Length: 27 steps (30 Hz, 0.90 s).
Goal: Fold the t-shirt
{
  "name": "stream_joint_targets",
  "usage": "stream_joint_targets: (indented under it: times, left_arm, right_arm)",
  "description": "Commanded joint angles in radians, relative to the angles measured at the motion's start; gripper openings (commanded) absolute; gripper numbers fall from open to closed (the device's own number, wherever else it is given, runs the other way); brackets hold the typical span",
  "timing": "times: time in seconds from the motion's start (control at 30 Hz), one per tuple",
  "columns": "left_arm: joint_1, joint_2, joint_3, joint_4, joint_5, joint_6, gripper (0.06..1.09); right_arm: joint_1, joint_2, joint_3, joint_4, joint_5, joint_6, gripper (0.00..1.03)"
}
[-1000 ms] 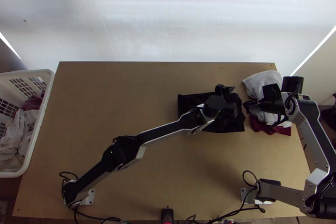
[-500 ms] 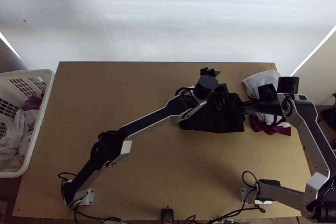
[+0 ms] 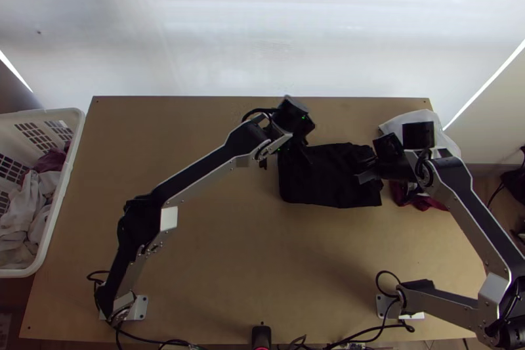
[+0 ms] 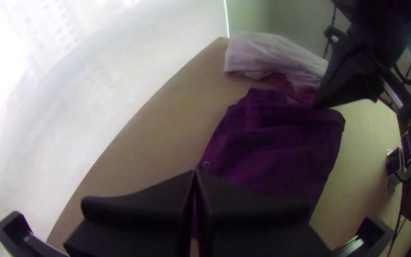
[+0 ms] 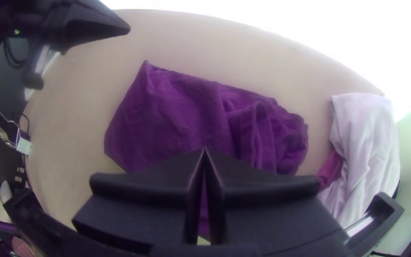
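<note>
Shirt [image 3: 328,182] lies lengthwise, 9 to 3 o'clock, between two clenched grippers

Clock directions are those of the top view, 12 being the table's [image 3: 197,245] far edge. The left gripper [image 3: 308,158] is at the shirt's 9 o'clock end, towards its far corner; from there the shirt runs off to 3 and 4 o'clock. Its fingers [image 4: 139,204] are closed tip to tip, with no cloth to be made out in them. The right gripper [image 3: 361,178] is over the other end, and most of the shirt stretches from its tips towards 9 o'clock. Its fingers [image 5: 153,185] are clenched together too; whether the tips touch the cloth I cannot tell.

The shirt is folded into a compact, roughly four-sided bundle, black in the top view and purple in both wrist views. Its long axis runs nearly level from 9 to 3. The 9 o'clock end is flatter, the 3 o'clock end rumpled into ridges. Which way the collar points, I cannot tell.

Just beside the shirt at 3 o'clock lies the red cloth [image 3: 425,203], with the white cloth [image 3: 410,120] towards 2. The basket [image 3: 65,182] stands well apart at 9.
</note>
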<state>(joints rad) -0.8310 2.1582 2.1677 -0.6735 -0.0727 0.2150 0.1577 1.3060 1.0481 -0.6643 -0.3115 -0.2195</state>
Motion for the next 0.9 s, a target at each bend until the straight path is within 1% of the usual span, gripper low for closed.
stream_joint_targets:
  times: [0.0, 0.07, 0.13, 0.17, 0.27, 0.37, 0.43, 0.6, 0.77, 0.87]
  left_arm:
    - [0.029, -0.012, -0.097, 0.029, 0.079, -0.094, 0.09]
    - [0.030, 0.012, -0.101, 0.035, 0.111, -0.120, 0.09]
    - [0.033, 0.029, -0.103, 0.038, 0.182, -0.149, 0.09]
    - [0.032, 0.034, -0.106, 0.046, 0.205, -0.160, 0.09]
    - [0.018, 0.040, -0.128, 0.077, 0.212, -0.174, 0.09]
    - [0.006, 0.042, -0.184, 0.101, 0.238, -0.178, 0.09]
    - [-0.002, 0.032, -0.238, 0.132, 0.254, -0.181, 0.09]
    - [-0.020, 0.022, -0.299, 0.173, 0.258, -0.183, 0.09]
    - [-0.016, 0.028, -0.328, 0.192, 0.257, -0.174, 0.09]
    - [-0.011, 0.026, -0.358, 0.206, 0.254, -0.172, 0.09]
  right_arm:
    - [0.103, 0.007, -0.122, 0.267, 0.055, 0.006, 0.03]
    - [0.132, 0.026, -0.160, 0.347, 0.094, -0.030, 0.03]
    - [0.144, 0.039, -0.191, 0.393, 0.111, -0.052, 0.03]
    - [0.152, 0.039, -0.220, 0.443, 0.126, -0.060, 0.03]
    - [0.166, 0.042, -0.315, 0.603, 0.183, -0.095, 0.03]
    - [0.194, 0.042, -0.370, 0.689, 0.226, -0.127, 0.03]
    - [0.217, 0.038, -0.395, 0.715, 0.255, -0.153, 0.03]
    - [0.240, 0.030, -0.474, 0.856, 0.298, -0.213, 0.03]
    - [0.241, 0.088, -0.487, 0.881, 0.298, -0.268, 0.03]
    - [0.217, 0.118, -0.490, 0.881, 0.298, -0.296, 0.03]
